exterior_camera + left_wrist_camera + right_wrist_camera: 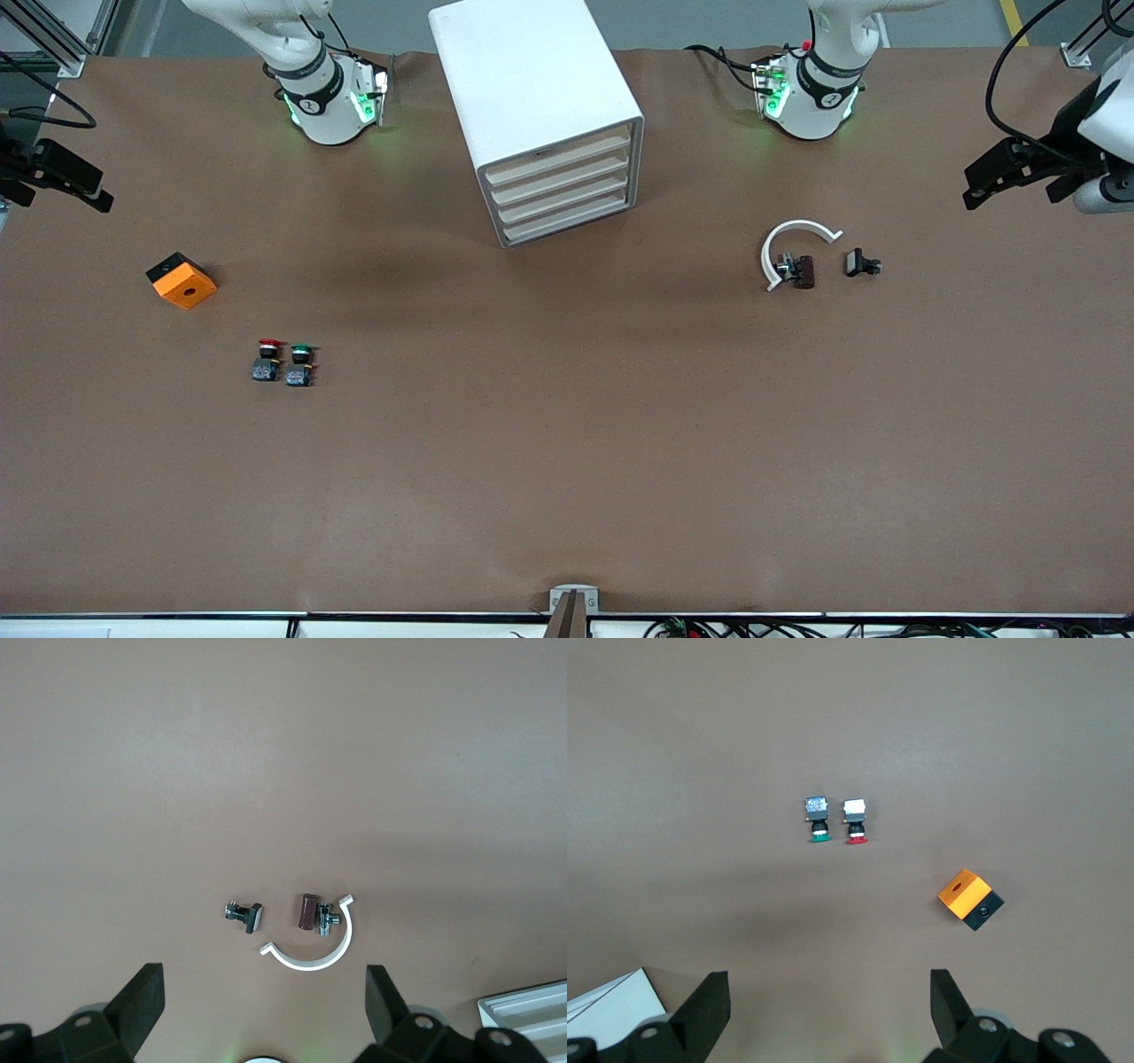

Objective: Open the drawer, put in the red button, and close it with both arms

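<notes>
Front view gives you the red button [266, 360] lying on its side, long axis running from the robots toward the camera, red cap toward the robots, touching nothing. It lies just beside the green button [300, 364], both nearer the camera than the orange box [182, 280]. You see a red mushroom cap, a black body, a blue-grey base. Right wrist view shows you the button side-on, well ahead of the right gripper [829, 1010]; its jaws spread wide, holding nothing. Only the front view shows the drawer cabinet [542, 115] whole, all drawers shut. Left gripper [266, 1001] moves wide open and empty, with the white clip [317, 943] ahead of it.
</notes>
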Motion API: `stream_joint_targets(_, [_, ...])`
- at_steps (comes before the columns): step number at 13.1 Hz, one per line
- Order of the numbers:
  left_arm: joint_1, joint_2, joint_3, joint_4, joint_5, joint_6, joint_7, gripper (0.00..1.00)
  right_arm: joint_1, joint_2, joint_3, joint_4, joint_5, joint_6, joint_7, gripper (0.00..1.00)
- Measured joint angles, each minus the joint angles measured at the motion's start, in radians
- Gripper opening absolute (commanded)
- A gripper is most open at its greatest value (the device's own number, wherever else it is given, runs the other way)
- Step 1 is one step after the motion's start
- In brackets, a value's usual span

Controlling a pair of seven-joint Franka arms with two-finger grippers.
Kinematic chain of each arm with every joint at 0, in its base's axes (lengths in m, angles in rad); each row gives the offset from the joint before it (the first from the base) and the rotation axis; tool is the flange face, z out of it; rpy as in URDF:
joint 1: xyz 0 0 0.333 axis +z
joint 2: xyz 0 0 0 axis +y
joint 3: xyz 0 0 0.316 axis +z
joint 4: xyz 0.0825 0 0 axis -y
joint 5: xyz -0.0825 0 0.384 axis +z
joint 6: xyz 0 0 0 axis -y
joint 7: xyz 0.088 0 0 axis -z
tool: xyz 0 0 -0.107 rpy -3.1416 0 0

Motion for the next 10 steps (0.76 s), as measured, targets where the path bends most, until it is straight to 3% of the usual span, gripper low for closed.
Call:
stream_joint_targets(4, [-0.014, 0.131, 0.001, 0.005, 0.000, 0.040, -0.040, 1.00, 0.000, 0.007, 0.000, 0.000, 0.000, -0.001, 0.000, 1.00])
stream_joint_targets(10, [-0.145, 0.338, -0.024, 0.012, -0.003, 0.116, -0.423, 1.00, 0.001, 0.031, 0.001, -0.001, 0.000, -0.015, 0.000, 1.00])
